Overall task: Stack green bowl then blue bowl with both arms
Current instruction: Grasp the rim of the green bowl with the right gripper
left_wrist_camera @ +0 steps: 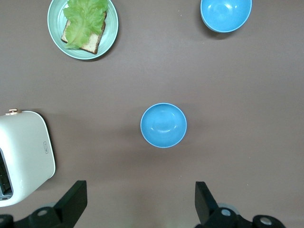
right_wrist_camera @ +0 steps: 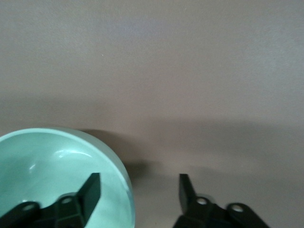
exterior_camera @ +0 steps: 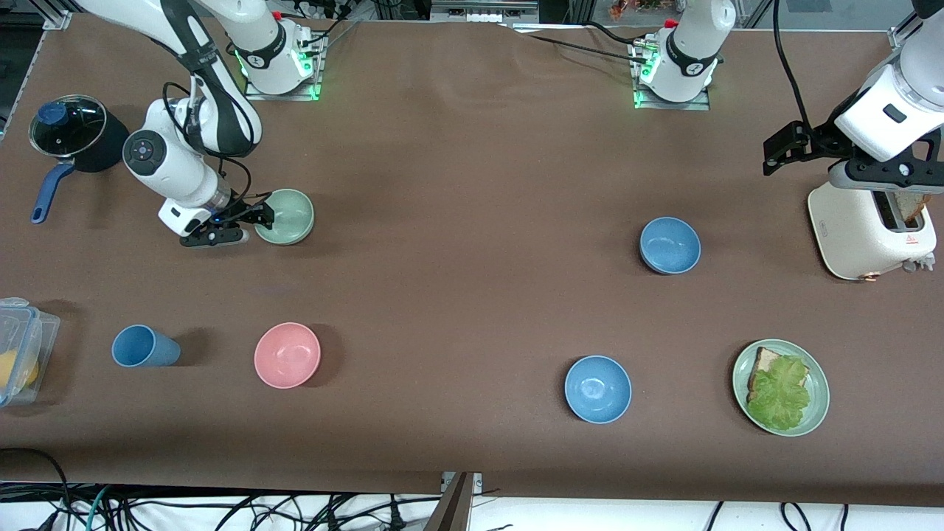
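Note:
The green bowl (exterior_camera: 285,216) sits near the right arm's end of the table. My right gripper (exterior_camera: 247,221) is low at the bowl's rim and open. In the right wrist view one finger (right_wrist_camera: 90,192) is over the inside of the green bowl (right_wrist_camera: 52,171) and the other finger (right_wrist_camera: 186,190) is outside it. The muted blue bowl (exterior_camera: 670,245) sits toward the left arm's end. It lies centred in the left wrist view (left_wrist_camera: 163,125). My left gripper (exterior_camera: 783,151) is open and empty, high up beside the toaster.
A glossy sky-blue bowl (exterior_camera: 598,389) and a green plate (exterior_camera: 817,383) with toast and lettuce lie nearer the front camera. A white toaster (exterior_camera: 863,228) stands under the left arm. A pink bowl (exterior_camera: 287,355), blue cup (exterior_camera: 144,346), black pot (exterior_camera: 74,133) and plastic box (exterior_camera: 22,346) are at the right arm's end.

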`<state>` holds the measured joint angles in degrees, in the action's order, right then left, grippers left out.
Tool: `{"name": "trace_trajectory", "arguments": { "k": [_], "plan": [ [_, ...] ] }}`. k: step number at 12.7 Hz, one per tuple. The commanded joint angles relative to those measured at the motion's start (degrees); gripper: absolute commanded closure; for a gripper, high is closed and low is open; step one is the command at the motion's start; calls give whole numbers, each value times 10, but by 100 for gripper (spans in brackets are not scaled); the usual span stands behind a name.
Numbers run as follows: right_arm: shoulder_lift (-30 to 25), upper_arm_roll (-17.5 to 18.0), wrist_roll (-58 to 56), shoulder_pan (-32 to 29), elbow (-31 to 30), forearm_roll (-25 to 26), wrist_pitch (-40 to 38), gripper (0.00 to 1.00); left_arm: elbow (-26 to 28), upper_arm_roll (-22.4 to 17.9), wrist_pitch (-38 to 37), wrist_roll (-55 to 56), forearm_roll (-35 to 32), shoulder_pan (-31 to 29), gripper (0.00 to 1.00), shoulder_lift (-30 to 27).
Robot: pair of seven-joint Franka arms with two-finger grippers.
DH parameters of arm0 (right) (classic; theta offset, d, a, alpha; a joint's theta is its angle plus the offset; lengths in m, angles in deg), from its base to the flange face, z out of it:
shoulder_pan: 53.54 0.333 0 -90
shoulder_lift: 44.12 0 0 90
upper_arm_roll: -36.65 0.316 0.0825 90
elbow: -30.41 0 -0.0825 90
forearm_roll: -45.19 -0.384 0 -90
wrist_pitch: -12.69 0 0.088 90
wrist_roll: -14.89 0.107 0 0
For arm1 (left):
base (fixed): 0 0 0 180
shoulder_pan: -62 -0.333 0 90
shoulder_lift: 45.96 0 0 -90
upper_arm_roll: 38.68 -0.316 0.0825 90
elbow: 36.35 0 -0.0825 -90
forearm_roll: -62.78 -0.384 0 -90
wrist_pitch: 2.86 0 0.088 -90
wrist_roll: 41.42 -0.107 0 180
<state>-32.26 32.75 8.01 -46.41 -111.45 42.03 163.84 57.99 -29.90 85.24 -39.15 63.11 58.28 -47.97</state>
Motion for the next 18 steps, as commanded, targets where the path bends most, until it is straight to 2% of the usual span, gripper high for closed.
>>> {"name": "trace_trajectory", "arguments": {
  "k": [1,2,3,4,5,7,8,9,11,13,18],
  "plan": [
    [14,4,-10,1,-7,-8,26,49,-11,1,-11,4,13,-1,0,2],
    [15,4,-9,1,-7,-8,26,59,-11,1,-13,4,15,-1,0,1],
    [15,9,-5,1,-7,-9,26,72,-10,1,-14,5,21,-1,0,1],
    [13,13,-3,1,-5,-8,22,94,-10,0,-14,5,22,-1,0,1],
    [9,20,-1,1,-3,-9,18,100,-11,0,-14,5,22,-3,0,1],
    [-5,31,5,1,4,-8,5,100,-10,0,-15,4,23,-5,0,2],
    [-19,48,13,1,18,-8,-17,100,-10,0,-15,5,23,-5,0,2],
    [-30,63,23,1,43,-7,-45,100,-10,1,-16,5,23,-5,0,1],
    [-13,106,66,3,138,-7,-116,100,-10,0,-16,5,23,-7,0,2],
    [45,122,149,41,235,-8,-154,100,-10,0,-16,5,23,-6,0,2],
    [223,120,431,201,450,3,-145,100,-10,1,-16,5,23,-6,0,2]
  ]
}}
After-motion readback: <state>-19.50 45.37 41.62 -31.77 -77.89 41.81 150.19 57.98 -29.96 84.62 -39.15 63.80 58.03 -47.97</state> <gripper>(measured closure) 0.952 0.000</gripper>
